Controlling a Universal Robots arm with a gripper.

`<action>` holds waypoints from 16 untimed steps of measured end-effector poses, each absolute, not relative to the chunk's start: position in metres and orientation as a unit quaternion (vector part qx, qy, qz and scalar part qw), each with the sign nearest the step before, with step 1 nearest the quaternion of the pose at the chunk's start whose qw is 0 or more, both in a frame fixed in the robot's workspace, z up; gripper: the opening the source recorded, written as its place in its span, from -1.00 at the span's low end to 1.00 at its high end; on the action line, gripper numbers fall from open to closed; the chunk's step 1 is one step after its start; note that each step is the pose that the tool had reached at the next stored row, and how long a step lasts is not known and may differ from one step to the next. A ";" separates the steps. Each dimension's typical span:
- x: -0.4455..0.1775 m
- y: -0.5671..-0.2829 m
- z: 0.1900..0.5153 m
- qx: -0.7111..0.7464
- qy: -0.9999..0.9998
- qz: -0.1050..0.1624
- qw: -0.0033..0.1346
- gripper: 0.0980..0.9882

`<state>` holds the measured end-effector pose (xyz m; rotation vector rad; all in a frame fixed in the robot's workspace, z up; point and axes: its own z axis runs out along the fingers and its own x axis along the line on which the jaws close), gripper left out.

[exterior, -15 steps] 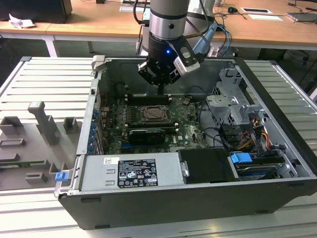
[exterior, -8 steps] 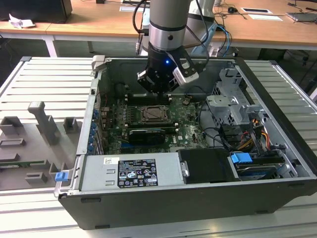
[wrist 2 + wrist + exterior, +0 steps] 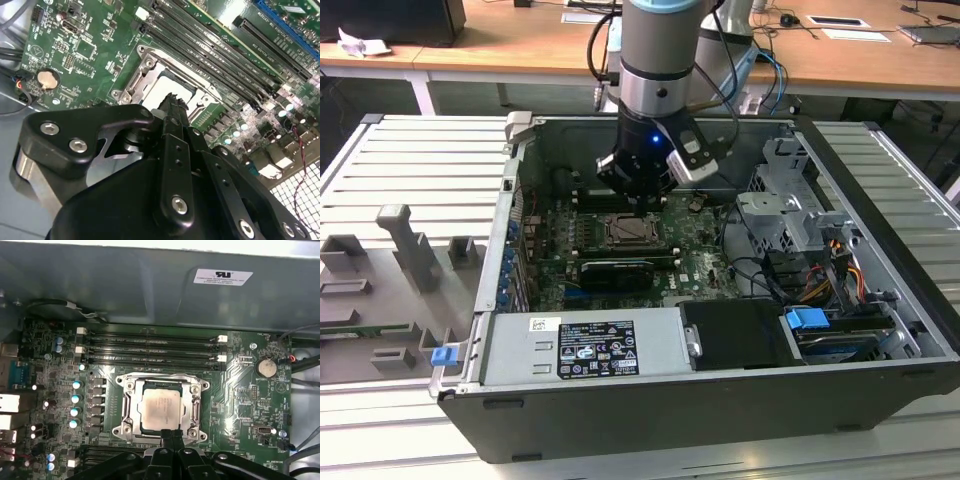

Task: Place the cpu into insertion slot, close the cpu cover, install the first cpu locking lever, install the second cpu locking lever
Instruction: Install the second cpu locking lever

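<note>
Black gripper (image 3: 172, 436) fingers pressed together, holding nothing, tips at the socket's edge | cpu (image 3: 159, 408) seated in socket just beyond the tips, directly below | cpu cover (image 3: 161, 382) frame down around it | motherboard (image 3: 240, 405) inside computer case (image 3: 880, 300).

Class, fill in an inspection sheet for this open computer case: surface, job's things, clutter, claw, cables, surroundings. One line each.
Surface: green motherboard inside the open case.
Job's things: cpu lies flat in the socket; cpu cover frames it, lowered flat.
Clutter: papers, cables and devices on the desk behind.
Claw: claw shut, tips at the socket's edge beside the cpu.
Cables: bundle at the exterior view's right, by the drive bay.
Surroundings: grey slatted table; wooden desk behind.
</note>
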<state>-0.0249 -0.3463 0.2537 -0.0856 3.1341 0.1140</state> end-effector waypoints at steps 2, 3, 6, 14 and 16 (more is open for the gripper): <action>-0.025 -0.348 0.254 -0.027 0.999 0.036 0.002 -0.98; -0.025 -0.350 0.253 -0.027 0.999 0.036 0.002 -0.98; -0.025 -0.355 0.253 -0.027 0.999 0.036 0.002 -0.98; -0.030 -0.367 0.248 -0.029 0.999 0.037 0.002 -0.98; -0.032 -0.367 0.248 -0.029 0.999 0.037 0.002 -0.98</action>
